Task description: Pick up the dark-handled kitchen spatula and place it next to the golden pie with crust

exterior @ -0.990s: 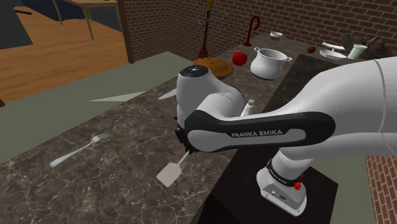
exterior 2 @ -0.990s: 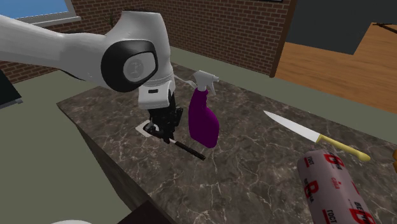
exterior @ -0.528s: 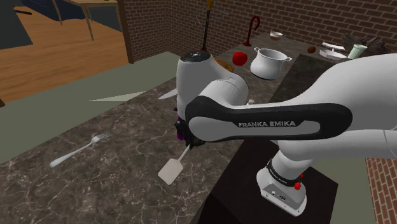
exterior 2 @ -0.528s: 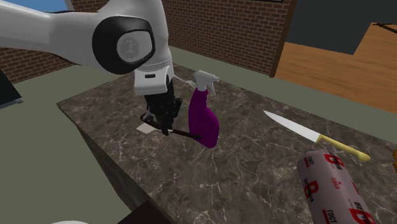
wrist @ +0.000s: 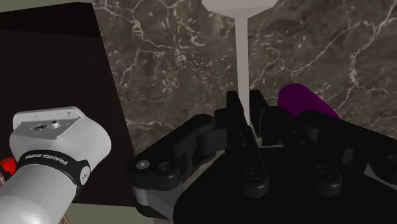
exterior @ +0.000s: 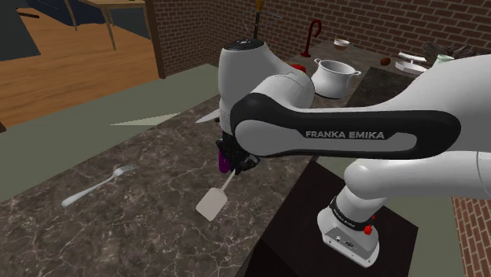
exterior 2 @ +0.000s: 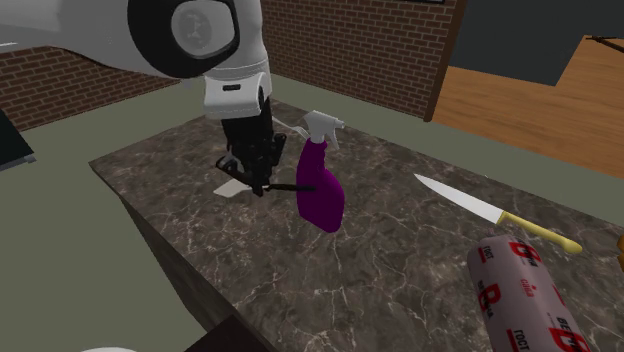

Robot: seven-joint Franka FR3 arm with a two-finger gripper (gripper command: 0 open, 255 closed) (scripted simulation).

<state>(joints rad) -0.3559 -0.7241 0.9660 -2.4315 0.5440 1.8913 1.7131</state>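
**Claw and spatula at the moment of grasp.** The claw (wrist: 245, 103) was clenched on the spatula (wrist: 242, 54). Its two black fingers (wrist: 233, 107) clasped the pale shaft between them, and the white blade pointed away from the hand over the dark, veined counter (wrist: 172, 57). In the second exterior view the claw (exterior 2: 255, 183) hung downward from the white arm (exterior 2: 215, 40) and held the spatula (exterior 2: 233, 188) roughly level and clear of the counter. The blade lay toward that view's left. The dark handle reached toward its right, as far as the purple spray bottle (exterior 2: 322, 198), which stood upright just beside the claw. Farther to that view's right lay a yellow-handled knife (exterior 2: 490, 212) and a red-printed roll (exterior 2: 525, 300). In the shoulder view a fork (exterior: 98, 185) lay well apart from the blade, and a white pot (exterior: 336, 77) stood far behind the arm.
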